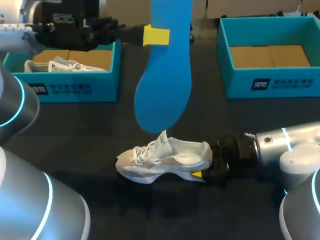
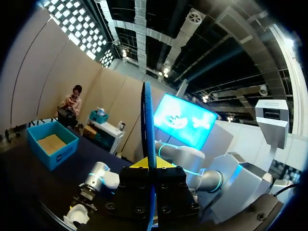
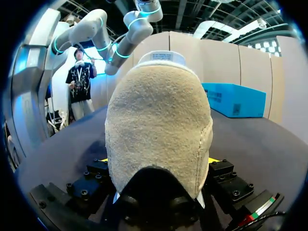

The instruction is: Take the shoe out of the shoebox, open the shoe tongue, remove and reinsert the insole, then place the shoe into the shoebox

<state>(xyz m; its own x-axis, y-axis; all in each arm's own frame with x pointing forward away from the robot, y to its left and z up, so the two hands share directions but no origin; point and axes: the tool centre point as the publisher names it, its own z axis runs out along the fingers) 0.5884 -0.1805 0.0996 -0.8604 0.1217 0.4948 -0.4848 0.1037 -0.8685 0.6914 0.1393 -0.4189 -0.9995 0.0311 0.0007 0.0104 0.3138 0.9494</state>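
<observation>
A white and beige shoe lies on its sole on the dark table, toe to the left and tongue up. My right gripper is at its heel, fingers on either side of the heel, shut on the shoe. High above the table my left gripper is shut on a blue insole, which hangs with its broad end well above the shoe. In the left wrist view the insole stands edge-on between that gripper's fingers, with the shoe far below.
A teal shoebox at the back left holds another white shoe. A second teal shoebox at the back right shows its brown cardboard floor. Dark table lies between the boxes and in front of the shoe.
</observation>
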